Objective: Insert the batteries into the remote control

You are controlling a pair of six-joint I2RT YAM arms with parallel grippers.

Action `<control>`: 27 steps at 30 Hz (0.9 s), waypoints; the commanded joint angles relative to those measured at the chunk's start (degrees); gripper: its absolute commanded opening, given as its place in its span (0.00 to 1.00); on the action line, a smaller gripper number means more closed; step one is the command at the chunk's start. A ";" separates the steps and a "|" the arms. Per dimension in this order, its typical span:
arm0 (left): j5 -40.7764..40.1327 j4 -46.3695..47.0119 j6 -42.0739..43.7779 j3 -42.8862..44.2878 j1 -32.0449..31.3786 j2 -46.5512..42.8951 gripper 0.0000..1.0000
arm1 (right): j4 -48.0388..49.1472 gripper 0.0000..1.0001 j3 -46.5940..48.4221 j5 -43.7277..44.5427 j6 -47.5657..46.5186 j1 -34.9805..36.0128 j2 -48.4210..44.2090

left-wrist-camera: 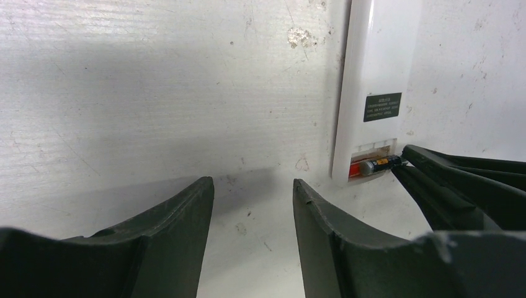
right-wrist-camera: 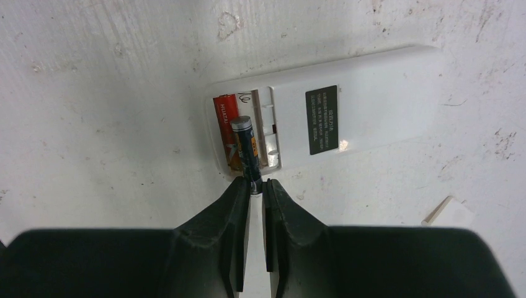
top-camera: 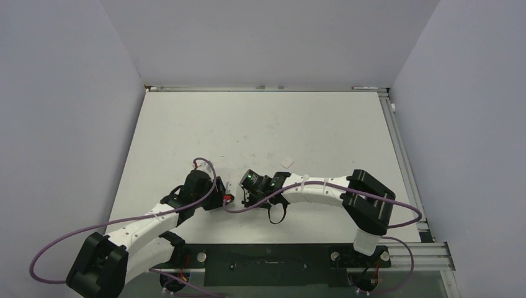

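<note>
- Pale lavender walls (top-camera: 267,37) close in a scuffed white table (top-camera: 260,124). Both arms reach from the near edge toward its middle, trailing purple cables (top-camera: 62,239).
- The remote control (right-wrist-camera: 372,93) lies flat on the table between the two wrists. Its plain white back faces up, with a dark printed label (right-wrist-camera: 322,119) on it.
- The battery bay (right-wrist-camera: 263,133) at one end of the remote is uncovered, and a red battery (right-wrist-camera: 223,124) lies lengthwise in its outer slot.
- The right gripper (right-wrist-camera: 255,184) has its jaws nearly together, pinching the near tip of the dark battery (right-wrist-camera: 247,146).
- That battery points away from the fingers and across the bay, and its pale metal cap sits just beside the red one.
- The dark battery looks tilted rather than lying flat, with its held end above the remote's edge. Whether the far end touches the bottom of the bay cannot be told.
- The left gripper (left-wrist-camera: 252,186) hovers near the table beside the bay end of the remote. Its jaws are moderately apart, with only bare tabletop between them, and it touches nothing.
- In the left wrist view the right fingers come in from the side and meet the dark battery at the mouth of the bay.
- A small flat white piece (top-camera: 287,162) lies on the table apart from the remote, on the far side of the right arm.
</note>
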 commanded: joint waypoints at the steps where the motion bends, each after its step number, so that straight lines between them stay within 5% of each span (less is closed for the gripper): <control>1: 0.87 0.84 -0.09 -0.59 0.43 -1.07 0.47 | -0.45 0.13 2.35 1.85 0.88 0.48 0.21; 27: 2.17 1.91 -0.20 -0.42 0.56 0.12 0.47 | -0.37 0.22 3.02 2.10 1.88 0.70 0.72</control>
